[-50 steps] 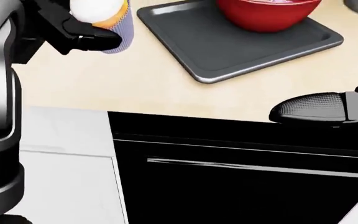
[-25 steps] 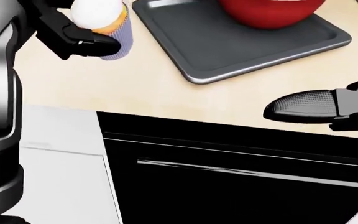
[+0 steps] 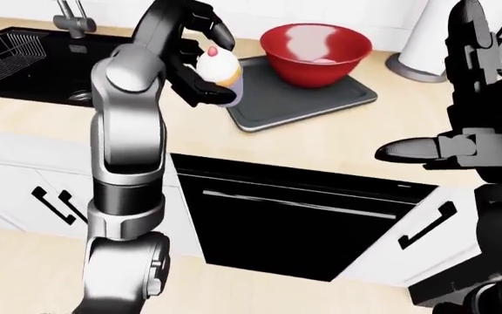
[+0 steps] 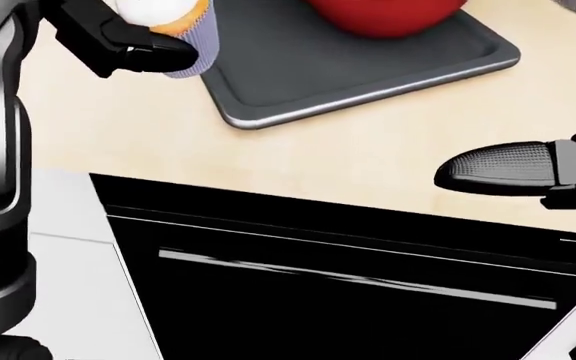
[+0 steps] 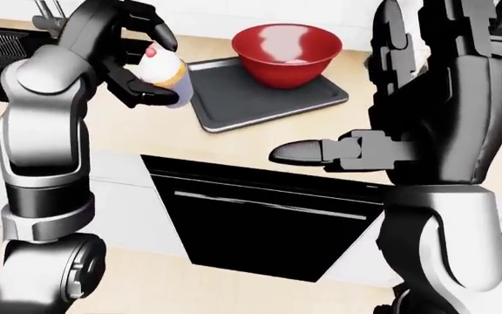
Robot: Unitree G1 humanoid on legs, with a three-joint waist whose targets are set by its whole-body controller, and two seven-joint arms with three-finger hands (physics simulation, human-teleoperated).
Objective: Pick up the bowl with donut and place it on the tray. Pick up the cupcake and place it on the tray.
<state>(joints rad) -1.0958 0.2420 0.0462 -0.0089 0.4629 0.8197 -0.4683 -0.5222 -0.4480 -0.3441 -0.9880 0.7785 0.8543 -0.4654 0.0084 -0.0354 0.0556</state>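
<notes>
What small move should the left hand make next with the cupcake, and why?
Probably carry it a little further toward the view's right and lower it. The left hand grips the cupcake at the tray's left edge, above the counter. The red bowl already fills the tray's far part, so the bare near-left area looks like the free spot.

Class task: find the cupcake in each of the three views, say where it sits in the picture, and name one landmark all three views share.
Left-eye view: cupcake upper middle-left, in the left hand.
Head view: cupcake at the top-left edge, partly cut off.
Right-eye view: cupcake upper left, just left of the tray.
Shared landmark: the grey tray, with the red bowl on it.
</notes>
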